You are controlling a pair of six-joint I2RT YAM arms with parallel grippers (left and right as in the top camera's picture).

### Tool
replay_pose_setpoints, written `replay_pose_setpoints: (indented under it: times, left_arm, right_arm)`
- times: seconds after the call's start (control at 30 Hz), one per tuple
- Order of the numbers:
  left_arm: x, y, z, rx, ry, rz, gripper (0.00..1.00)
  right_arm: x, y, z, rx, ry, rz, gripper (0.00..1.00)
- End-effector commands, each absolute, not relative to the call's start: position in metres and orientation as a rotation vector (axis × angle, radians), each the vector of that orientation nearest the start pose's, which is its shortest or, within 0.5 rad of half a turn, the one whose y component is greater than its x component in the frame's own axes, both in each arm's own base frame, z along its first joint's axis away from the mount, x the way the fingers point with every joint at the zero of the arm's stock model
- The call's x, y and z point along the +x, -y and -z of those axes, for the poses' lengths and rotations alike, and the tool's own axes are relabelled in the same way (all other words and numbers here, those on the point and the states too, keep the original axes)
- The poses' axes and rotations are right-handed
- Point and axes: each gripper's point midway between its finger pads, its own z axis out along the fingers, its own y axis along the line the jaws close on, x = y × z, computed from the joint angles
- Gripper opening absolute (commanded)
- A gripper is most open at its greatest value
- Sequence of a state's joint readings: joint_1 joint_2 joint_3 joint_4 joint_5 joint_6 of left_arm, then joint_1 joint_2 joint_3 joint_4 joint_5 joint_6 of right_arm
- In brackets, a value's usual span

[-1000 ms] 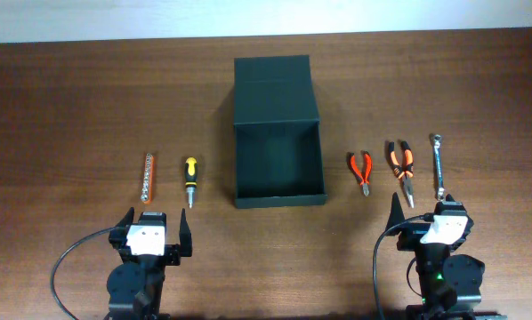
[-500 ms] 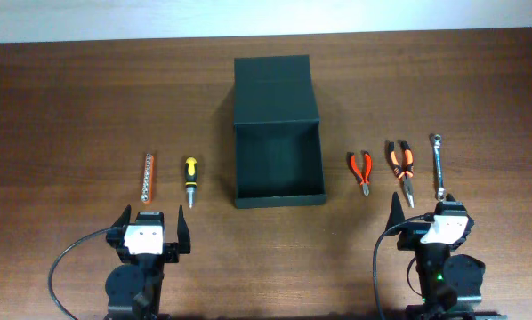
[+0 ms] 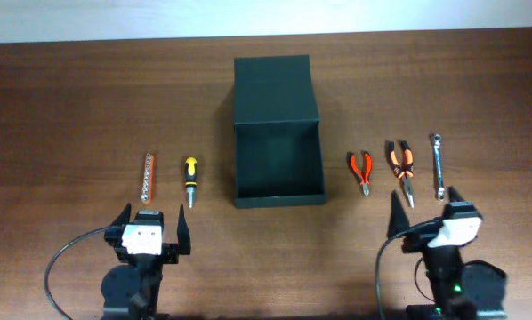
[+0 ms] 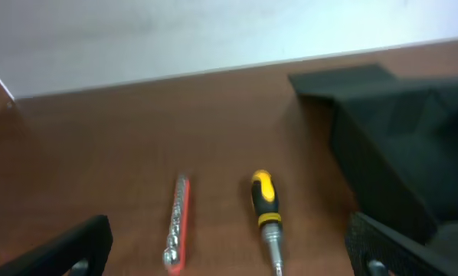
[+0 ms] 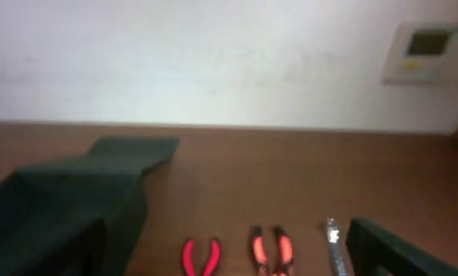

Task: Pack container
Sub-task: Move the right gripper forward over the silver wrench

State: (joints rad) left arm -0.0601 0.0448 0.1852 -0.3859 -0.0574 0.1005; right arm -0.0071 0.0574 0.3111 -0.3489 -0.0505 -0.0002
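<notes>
The container [image 3: 278, 182] is a dark green-black box, open, with its flap lid laid back toward the far side. It is empty. It also shows in the left wrist view [image 4: 405, 153] and the right wrist view [image 5: 60, 199]. Left of it lie an orange bit strip [image 3: 148, 176] [image 4: 178, 230] and a yellow-black screwdriver [image 3: 189, 180] [image 4: 264, 211]. Right of it lie red pliers [image 3: 361, 172] [image 5: 201, 257], orange pliers [image 3: 401, 169] [image 5: 273, 251] and a wrench [image 3: 439, 164] [image 5: 336, 245]. My left gripper [image 3: 154, 222] [image 4: 233, 257] is open and empty, just short of the strip and screwdriver. My right gripper [image 3: 424, 209] [image 5: 229, 261] is open and empty, just short of the pliers.
The brown wooden table [image 3: 70, 98] ends at a pale wall at the far side. A wall panel [image 5: 426, 50] shows at the upper right in the right wrist view. Cables trail from both arm bases at the front edge.
My right arm has risen a little and turned slightly. The left arm and all the tools stay where they were.
</notes>
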Motion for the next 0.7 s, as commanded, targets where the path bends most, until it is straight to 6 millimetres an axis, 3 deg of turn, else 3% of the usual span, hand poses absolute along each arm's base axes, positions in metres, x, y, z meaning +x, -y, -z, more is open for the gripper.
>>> replay_pose_setpoints:
  times: [0.0, 0.23, 0.37, 0.47, 0.57, 0.63, 0.67]
  left_arm:
    - [0.227, 0.004, -0.163, 0.1, -1.841, -0.076, 0.99]
    - [0.226, 0.004, -0.158, 0.103, -1.864, -0.076, 0.99]
    - [0.226, 0.007, -0.157, 0.117, -1.865, -0.058, 0.99]
    - [0.226, 0.007, -0.159, 0.116, -1.858, -0.056, 0.99]
    - [0.228, 0.008, -0.164, 0.115, -1.835, -0.055, 0.99]
    - [0.228, 0.008, -0.164, 0.115, -1.836, -0.055, 0.99]
    - [0.227, 0.008, -0.164, 0.116, -1.836, -0.055, 0.99]
  right_arm:
    - [0.214, 0.015, -0.27, 0.07, -1.719, 0.066, 0.98]
    - [0.235, 0.017, -0.325, 0.073, -2.051, 0.088, 0.99]
    - [0.247, -0.003, -0.344, 0.005, -2.228, -0.036, 0.99]
    - [0.257, -0.017, -0.34, -0.037, -2.315, -0.139, 0.99]
    - [0.275, -0.027, -0.321, -0.054, -2.394, -0.219, 0.99]
    - [0.284, -0.023, -0.311, 0.031, -2.436, -0.22, 0.99]
    - [0.291, -0.012, -0.3, 0.159, -2.479, -0.177, 0.99]
